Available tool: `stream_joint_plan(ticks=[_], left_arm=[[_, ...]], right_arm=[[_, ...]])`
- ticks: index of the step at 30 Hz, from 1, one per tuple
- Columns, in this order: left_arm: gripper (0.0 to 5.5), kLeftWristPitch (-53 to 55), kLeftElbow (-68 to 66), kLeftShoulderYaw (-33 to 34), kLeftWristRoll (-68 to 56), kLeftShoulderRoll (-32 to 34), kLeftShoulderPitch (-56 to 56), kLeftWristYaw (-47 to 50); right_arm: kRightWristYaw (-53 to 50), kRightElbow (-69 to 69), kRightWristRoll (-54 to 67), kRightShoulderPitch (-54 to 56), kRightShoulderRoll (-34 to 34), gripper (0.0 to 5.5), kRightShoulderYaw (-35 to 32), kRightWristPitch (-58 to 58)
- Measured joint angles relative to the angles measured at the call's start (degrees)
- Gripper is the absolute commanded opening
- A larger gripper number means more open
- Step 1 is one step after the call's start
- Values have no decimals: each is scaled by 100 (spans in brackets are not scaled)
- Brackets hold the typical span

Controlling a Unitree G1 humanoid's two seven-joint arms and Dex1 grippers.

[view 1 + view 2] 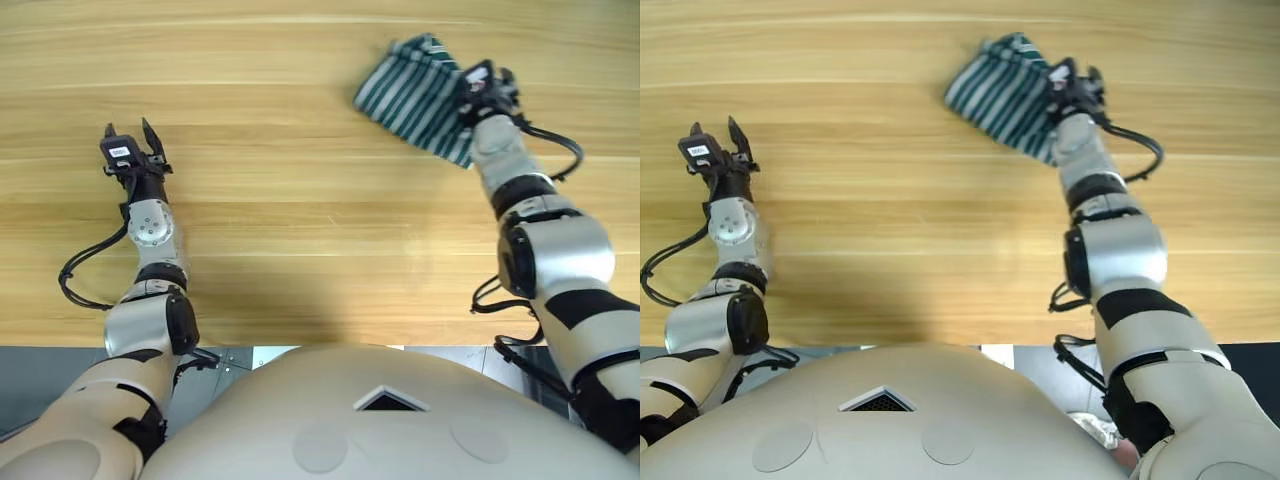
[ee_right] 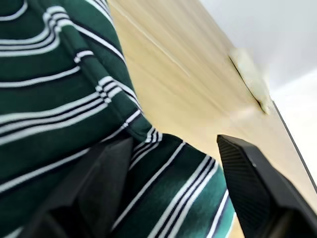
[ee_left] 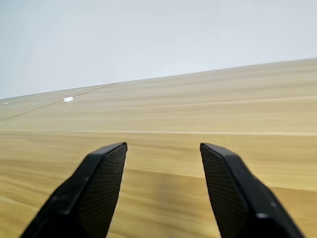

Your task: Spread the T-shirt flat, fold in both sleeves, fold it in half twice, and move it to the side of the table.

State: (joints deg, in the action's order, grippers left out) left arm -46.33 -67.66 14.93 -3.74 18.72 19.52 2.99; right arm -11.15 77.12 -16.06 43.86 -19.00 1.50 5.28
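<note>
The green T-shirt (image 1: 410, 95) with white stripes lies folded into a small packet on the wooden table (image 1: 300, 220), far out on the right side. My right gripper (image 1: 488, 75) sits at the packet's right edge. In the right wrist view its fingers (image 2: 252, 188) stand partly open over the striped cloth (image 2: 59, 99), which runs under and between them. My left gripper (image 1: 127, 128) rests on the left side of the table, well away from the shirt. It is open, with only bare wood between its fingers (image 3: 104, 183).
Bare wood stretches between the two arms. The table's near edge (image 1: 300, 346) runs just in front of the robot. A pale patch (image 2: 250, 74) lies by the table's far edge beyond the shirt, and a plain wall (image 3: 148, 34) rises behind the table.
</note>
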Motion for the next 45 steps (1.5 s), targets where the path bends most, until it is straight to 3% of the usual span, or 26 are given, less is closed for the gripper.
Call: stream_joint_plan(ticks=[3, 6, 10, 20, 23, 26, 30, 36, 41, 45], left_arm=[[274, -107, 105, 133, -113, -16, -111, 40], [274, -200, 216, 231, -225, -18, -259, 98], [274, -290, 321, 365, -320, -22, -392, 198], [274, -501, 620, 631, -468, 34, -732, 545], [274, -598, 702, 617, -464, 30, -802, 548], [274, -733, 799, 600, -450, 18, -872, 578], [274, -904, 974, 570, -439, -66, -935, 645], [274, -1005, 1503, 320, -476, -249, -1052, 52], [274, -657, 1855, -281, -198, -834, -861, -105], [274, 7, 2774, -1061, 367, -1576, -1154, -180]], right_arm=[[-509, -21, 901, -410, -681, 310, -1192, -265], [-972, -31, 1281, -804, -1208, 310, -1835, -421], [-1296, -46, 1419, -1054, -1418, 310, -2218, -495], [-1682, -19, 1470, -980, -1151, 310, -2613, -34], [-2113, 11, 1229, -797, -1113, 310, -2374, 474], [-2425, -112, 530, -151, -848, 310, -1604, 1241], [-2521, -293, -317, 277, 361, 310, -436, 2142], [-1739, -347, -1672, -136, 2426, 310, 1568, 2902], [-1158, -664, -902, -562, 2358, 310, 1134, 3119], [-483, -2142, -72, -1387, 2351, 310, 786, 3061]])
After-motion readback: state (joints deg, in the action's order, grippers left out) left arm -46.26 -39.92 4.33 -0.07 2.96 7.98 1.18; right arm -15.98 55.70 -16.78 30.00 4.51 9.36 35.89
